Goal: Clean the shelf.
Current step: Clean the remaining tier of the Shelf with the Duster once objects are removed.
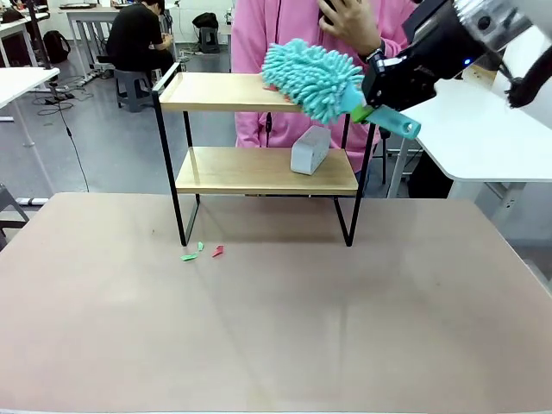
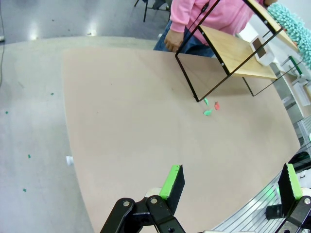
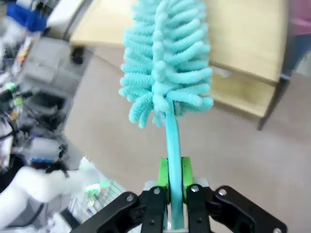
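The shelf (image 1: 216, 91) stands at the far middle of the table, two light wooden boards on a thin black frame; the left wrist view also takes in the shelf (image 2: 238, 53). A turquoise fluffy duster (image 1: 312, 79) lies against the right end of the top board. My right gripper (image 1: 373, 97) is shut on the duster's handle (image 3: 173, 165), with the duster head (image 3: 165, 63) over the top board. A small white box (image 1: 310, 150) sits on the lower board at its right. My left gripper (image 2: 228, 182) hangs open above the table's near side.
Small green and red scraps (image 1: 201, 252) lie on the table by the shelf's front left leg. A person in a pink top (image 1: 285, 34) stands behind the shelf, one hand (image 1: 352, 24) raised. White tables flank the area at both sides.
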Controlling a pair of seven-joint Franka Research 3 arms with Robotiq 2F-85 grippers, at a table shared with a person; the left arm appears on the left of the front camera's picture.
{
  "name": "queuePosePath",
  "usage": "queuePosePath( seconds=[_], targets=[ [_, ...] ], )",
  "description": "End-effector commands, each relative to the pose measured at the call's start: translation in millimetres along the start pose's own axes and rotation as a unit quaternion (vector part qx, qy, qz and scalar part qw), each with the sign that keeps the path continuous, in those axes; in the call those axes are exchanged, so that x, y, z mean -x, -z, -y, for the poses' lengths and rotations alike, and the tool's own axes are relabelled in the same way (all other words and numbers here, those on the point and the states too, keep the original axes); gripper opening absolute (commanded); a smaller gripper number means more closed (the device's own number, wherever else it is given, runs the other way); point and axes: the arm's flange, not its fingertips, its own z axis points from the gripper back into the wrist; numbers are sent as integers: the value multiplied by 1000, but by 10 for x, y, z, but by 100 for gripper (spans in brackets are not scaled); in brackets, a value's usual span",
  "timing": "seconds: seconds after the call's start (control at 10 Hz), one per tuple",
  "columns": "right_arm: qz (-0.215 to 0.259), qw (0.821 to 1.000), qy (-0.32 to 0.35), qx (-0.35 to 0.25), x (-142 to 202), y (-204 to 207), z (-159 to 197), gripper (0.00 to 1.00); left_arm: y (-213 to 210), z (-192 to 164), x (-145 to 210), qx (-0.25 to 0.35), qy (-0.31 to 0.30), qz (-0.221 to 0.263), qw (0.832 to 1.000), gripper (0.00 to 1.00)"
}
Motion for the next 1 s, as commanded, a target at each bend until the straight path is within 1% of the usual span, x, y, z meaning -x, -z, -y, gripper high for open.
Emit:
queuePosePath(
  seconds=[0.0, 0.1, 0.2, 0.3, 0.4, 0.5, 0.7, 0.9],
  targets=[
    [-71, 989, -70, -106, -3, -119, 121, 12, 0, 15, -5, 5, 10, 7, 1000, 100],
    [-97, 983, -94, -125, 45, -179, 162, 12, 0, 15, -5, 5, 10, 7, 1000, 100],
    [-140, 967, -139, -164, 142, -287, 208, 12, 0, 15, -5, 5, 10, 7, 1000, 100],
    [-165, 940, -181, -237, 227, -414, 255, 12, 0, 15, -5, 5, 10, 7, 1000, 100],
    [-157, 930, -190, -272, 285, -528, 284, 12, 0, 15, -5, 5, 10, 7, 1000, 100],
    [-143, 926, -190, -291, 317, -573, 316, 12, 0, 15, -5, 5, 10, 7, 1000, 100],
    [-134, 929, -170, -299, 344, -548, 402, 12, 0, 15, -5, 5, 10, 7, 1000, 100],
    [-133, 930, -178, -293, 370, -543, 418, 12, 0, 15, -5, 5, 10, 7, 1000, 100]
  ],
)
